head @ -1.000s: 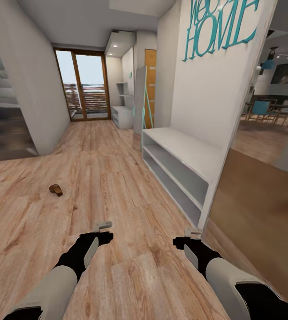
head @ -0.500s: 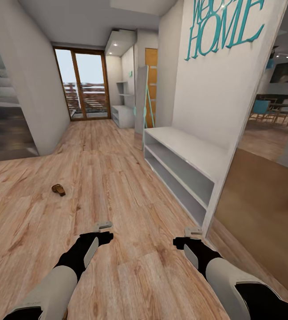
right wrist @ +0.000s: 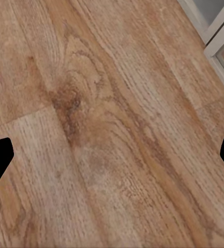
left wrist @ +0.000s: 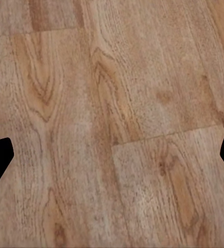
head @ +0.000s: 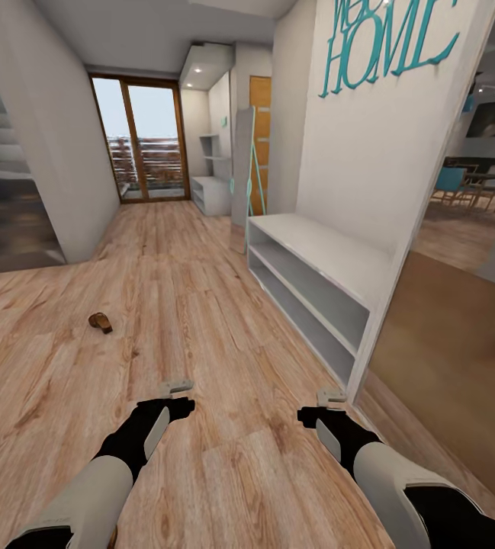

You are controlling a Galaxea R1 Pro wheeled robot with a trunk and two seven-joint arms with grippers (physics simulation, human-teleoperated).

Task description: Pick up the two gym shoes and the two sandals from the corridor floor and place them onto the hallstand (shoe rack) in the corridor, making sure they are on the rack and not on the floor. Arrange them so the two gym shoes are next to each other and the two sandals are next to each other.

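1. One brown sandal (head: 100, 322) lies on the corridor floor (head: 201, 320), well left of the hallstand (head: 316, 282).
2. Left gripper (head: 177, 386) and right gripper (head: 331, 396) hover over bare planks, fingers spread, empty.
3. Since a second ago the view has crept forward; the arms are unchanged.

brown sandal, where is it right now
In the head view the brown sandal lies alone on the corridor floor, left of centre, ahead of the left gripper and well apart from the hallstand.
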